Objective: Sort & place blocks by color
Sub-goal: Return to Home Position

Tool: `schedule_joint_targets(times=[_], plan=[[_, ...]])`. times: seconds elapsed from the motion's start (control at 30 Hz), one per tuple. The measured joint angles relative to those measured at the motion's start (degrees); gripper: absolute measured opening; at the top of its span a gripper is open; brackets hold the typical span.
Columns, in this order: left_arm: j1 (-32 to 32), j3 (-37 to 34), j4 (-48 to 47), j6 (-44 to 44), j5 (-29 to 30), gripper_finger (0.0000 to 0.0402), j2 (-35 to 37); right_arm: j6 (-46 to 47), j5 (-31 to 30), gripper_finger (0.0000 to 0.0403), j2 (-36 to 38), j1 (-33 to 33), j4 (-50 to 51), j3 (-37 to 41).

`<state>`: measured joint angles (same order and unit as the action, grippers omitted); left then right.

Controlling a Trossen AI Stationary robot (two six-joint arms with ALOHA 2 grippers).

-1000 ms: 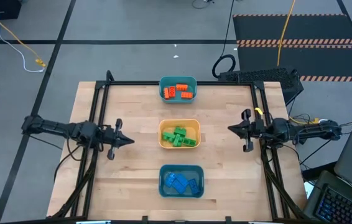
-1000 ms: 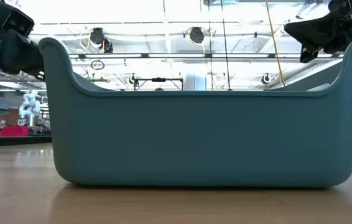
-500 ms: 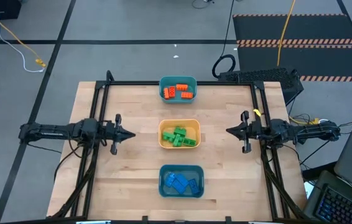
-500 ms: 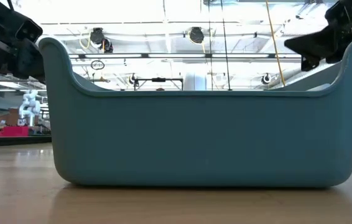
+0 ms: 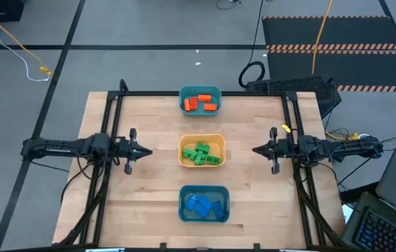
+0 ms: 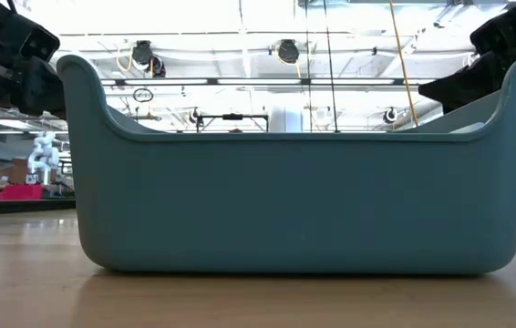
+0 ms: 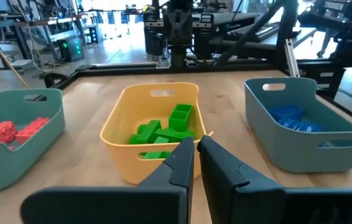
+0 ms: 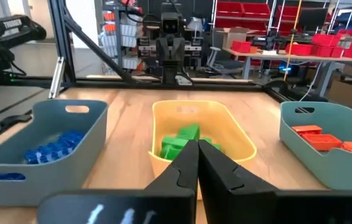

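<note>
Your far bin (image 5: 200,88), middle bin (image 5: 201,136) and near bin (image 5: 203,187) line the centre of the table (image 5: 149,119), with blocks (image 5: 200,104) in each. The left gripper (image 5: 145,151) and right gripper (image 5: 256,149) flank the middle bin, both apart from it.

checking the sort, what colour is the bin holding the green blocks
Yellow-orange. The middle bin with the green blocks shows best in the high view.

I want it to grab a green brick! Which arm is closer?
Neither, really: the left gripper and right gripper face the yellow bin from opposite sides, about equally far, both shut and empty.
</note>
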<state>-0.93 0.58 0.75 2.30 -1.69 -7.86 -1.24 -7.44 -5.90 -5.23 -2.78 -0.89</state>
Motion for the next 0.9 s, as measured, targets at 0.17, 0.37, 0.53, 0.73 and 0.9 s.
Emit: schedule_joint_targets(times=[0.17, 0.37, 0.53, 0.73, 0.9], plan=[[0.0, 0.0, 0.0, 2.3, 0.0, 0.0031, 0.0, -0.8, 0.0, 0.0000, -0.7, 0.0, 0.1, 0.0], [0.0, 0.0, 0.0, 1.6, 0.0, 0.0031, 0.0, 2.6, 0.1, 0.0000, -0.8, 0.0, 0.2, 0.0], [0.0, 0.0, 0.0, 2.0, 0.0, 0.0031, 0.0, 2.0, 0.1, 0.0000, -0.8, 0.0, 0.1, 0.0], [0.0, 0.0, 0.0, 1.9, 0.1, 0.0031, 0.0, 5.9, 0.1, 0.0000, -0.8, 0.0, -0.1, 0.0], [0.0, 0.0, 0.0, 1.9, 0.1, 0.0031, 0.0, 6.5, 0.1, 0.0000, -0.8, 0.0, -0.2, 0.0]])
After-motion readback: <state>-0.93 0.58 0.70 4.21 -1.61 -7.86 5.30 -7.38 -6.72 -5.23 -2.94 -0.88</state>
